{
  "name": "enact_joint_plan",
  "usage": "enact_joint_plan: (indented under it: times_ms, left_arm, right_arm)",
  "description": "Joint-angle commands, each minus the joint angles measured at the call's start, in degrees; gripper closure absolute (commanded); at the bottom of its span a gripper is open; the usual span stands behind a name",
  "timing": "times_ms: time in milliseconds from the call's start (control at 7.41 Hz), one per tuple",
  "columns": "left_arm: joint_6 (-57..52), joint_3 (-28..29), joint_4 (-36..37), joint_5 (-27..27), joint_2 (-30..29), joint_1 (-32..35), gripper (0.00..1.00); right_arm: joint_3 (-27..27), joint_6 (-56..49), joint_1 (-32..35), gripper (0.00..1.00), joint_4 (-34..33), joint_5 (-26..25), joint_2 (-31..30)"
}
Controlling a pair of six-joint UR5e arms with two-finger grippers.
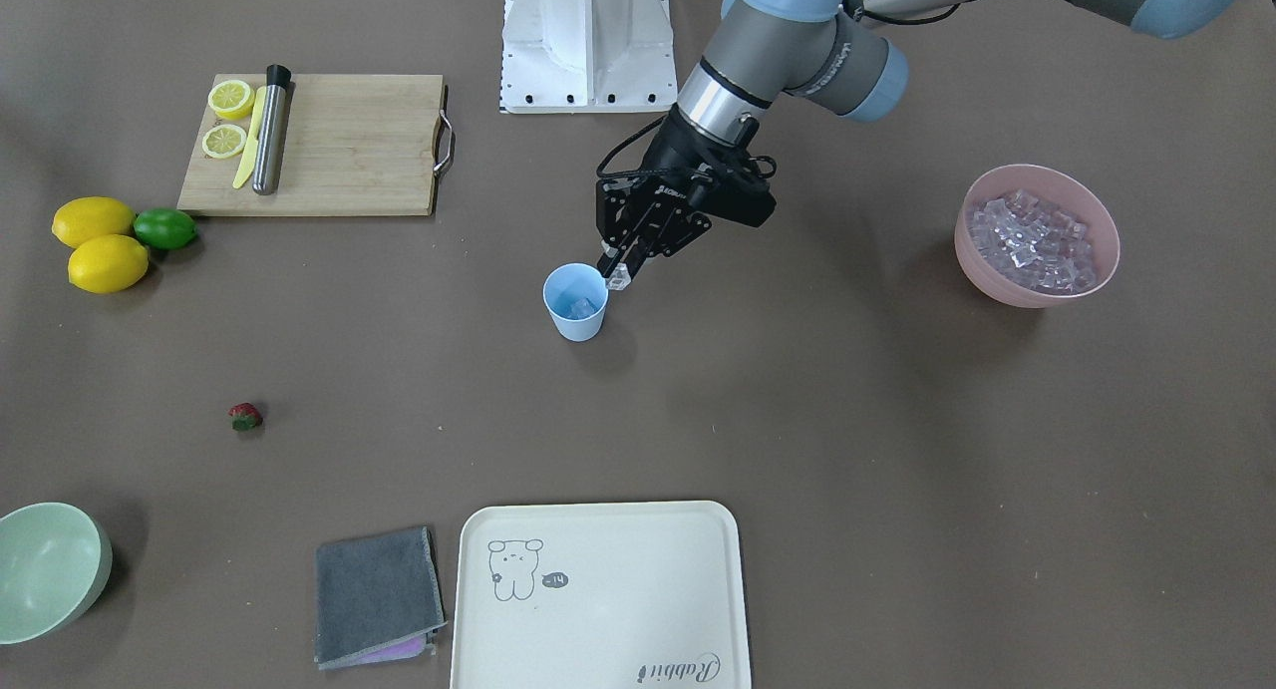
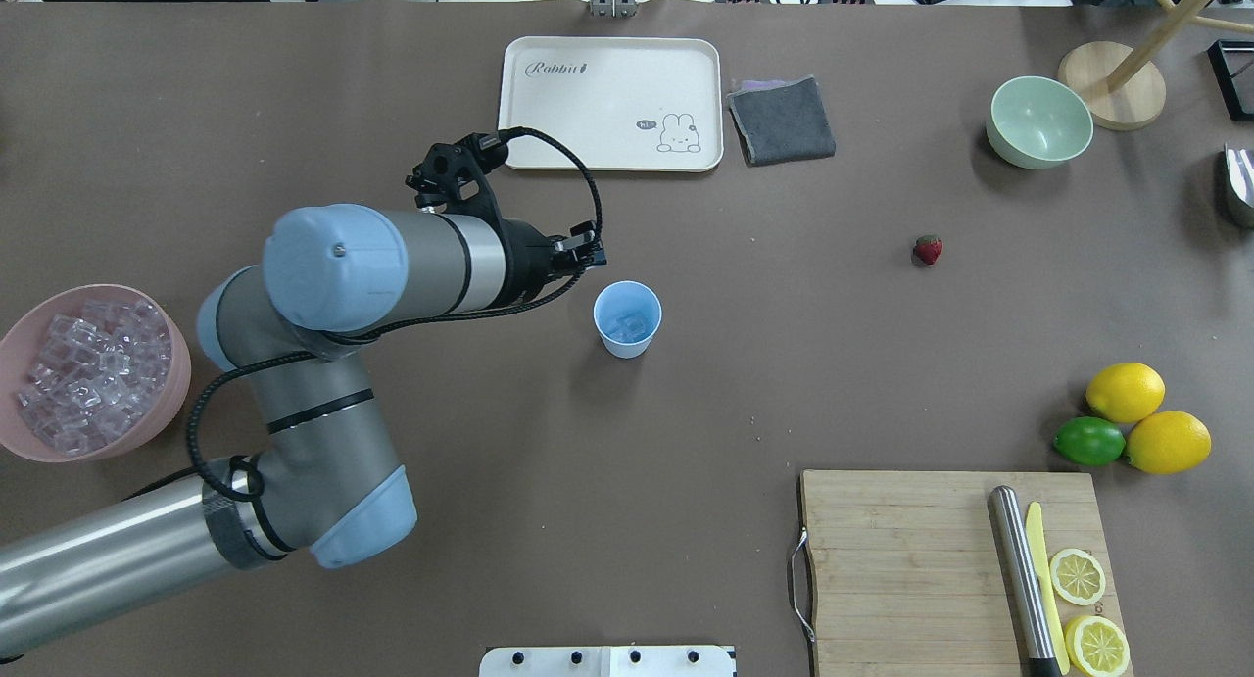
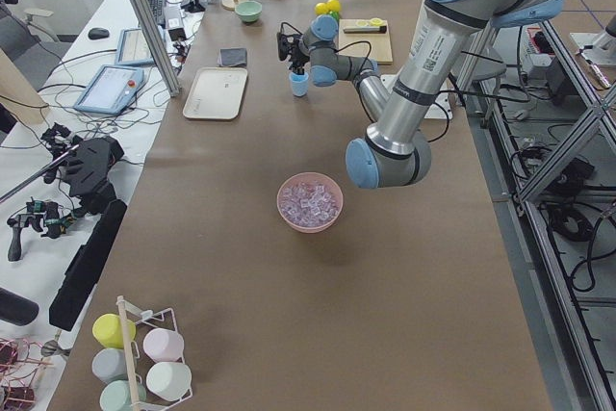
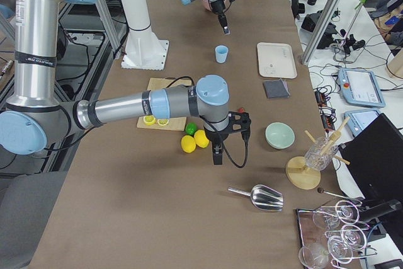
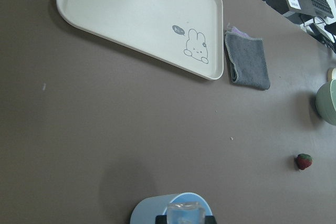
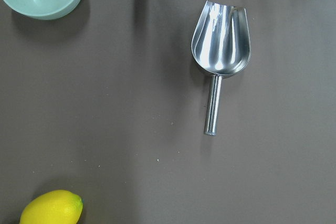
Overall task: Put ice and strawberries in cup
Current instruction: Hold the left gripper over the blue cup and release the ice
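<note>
The light-blue cup (image 1: 575, 302) stands upright mid-table with a few ice cubes (image 2: 627, 320) inside. My left gripper (image 1: 619, 273) hangs just above the cup's rim on the robot's side, shut on one clear ice cube (image 5: 186, 214). The pink bowl (image 1: 1037, 238) heaped with ice stands well off to the robot's left. The strawberry (image 1: 245, 416) lies alone on the table, also in the left wrist view (image 5: 303, 161). My right gripper (image 4: 216, 155) hovers far from the cup, beside the lemons; it is open.
A cream tray (image 2: 549, 109), grey cloth (image 2: 781, 120) and pale green bowl (image 2: 1039, 121) sit along the far edge. A cutting board (image 2: 901, 559) holds lemon halves, a knife and a muddler. Two lemons and a lime (image 2: 1088, 441) lie nearby. A metal scoop (image 6: 220, 45) lies below the right wrist.
</note>
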State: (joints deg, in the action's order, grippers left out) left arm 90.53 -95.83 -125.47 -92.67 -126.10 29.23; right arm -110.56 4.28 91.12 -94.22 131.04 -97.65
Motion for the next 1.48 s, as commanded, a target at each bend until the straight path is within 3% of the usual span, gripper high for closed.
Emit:
enact_joint_plan:
  times_ms: [0, 674, 809, 944, 1349]
  left_arm:
    - [0.4, 4.7, 0.3, 5.6, -2.3, -2.9, 1.00]
    - [0.6, 4.5, 0.4, 5.7, -3.3, -4.4, 1.00]
    - [0.2, 3.9, 0.2, 5.3, -2.7, -4.4, 0.43]
    - [-1.2, 3.5, 0.3, 5.7, -2.6, -4.4, 0.02]
    - [-9.8, -4.9, 1.6, 5.1, 5.3, -4.3, 0.02]
  right_arm:
    - [0.0, 0.0, -0.1, 0.00, 0.0, 0.0, 0.0]
    - [0.1, 0.0, -0.2, 0.00, 0.0, 0.7, 0.1]
    - [0.2, 0.0, -0.2, 0.00, 0.0, 1.0, 0.0]
    - [0.2, 0.0, -0.3, 0.00, 0.0, 1.0, 0.1]
    - [0.2, 1.7, -0.4, 0.00, 0.0, 1.0, 1.0]
